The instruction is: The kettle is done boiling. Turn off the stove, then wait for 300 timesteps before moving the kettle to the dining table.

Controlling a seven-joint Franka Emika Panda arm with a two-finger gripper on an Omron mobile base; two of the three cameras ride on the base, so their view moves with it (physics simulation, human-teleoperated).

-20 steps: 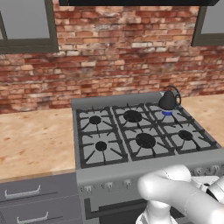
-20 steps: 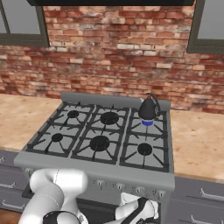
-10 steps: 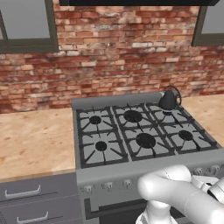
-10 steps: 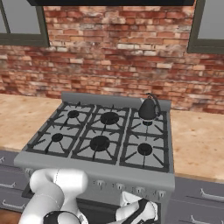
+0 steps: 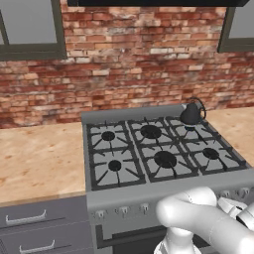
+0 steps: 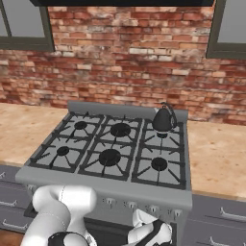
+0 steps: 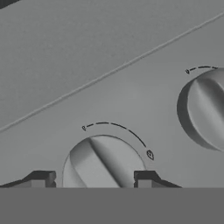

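With fingers [image 7: 142,178] apart astride the stove [image 5: 163,158] knob [image 7: 103,164], seemingly untouching, the knob already twisted off; kettle [image 5: 191,113] sitting on the back right burner [image 5: 190,130].

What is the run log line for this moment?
stage: stove off | claw: around knob, contact unclear | kettle: back right burner, no flame | stove

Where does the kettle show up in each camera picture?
Left base view: the kettle sits upper right, on the back right burner of the stove.
Right base view: kettle right of centre, same back right burner.
Hand view: stove knobs up close, no kettle.
Shared landmark: the brick wall.
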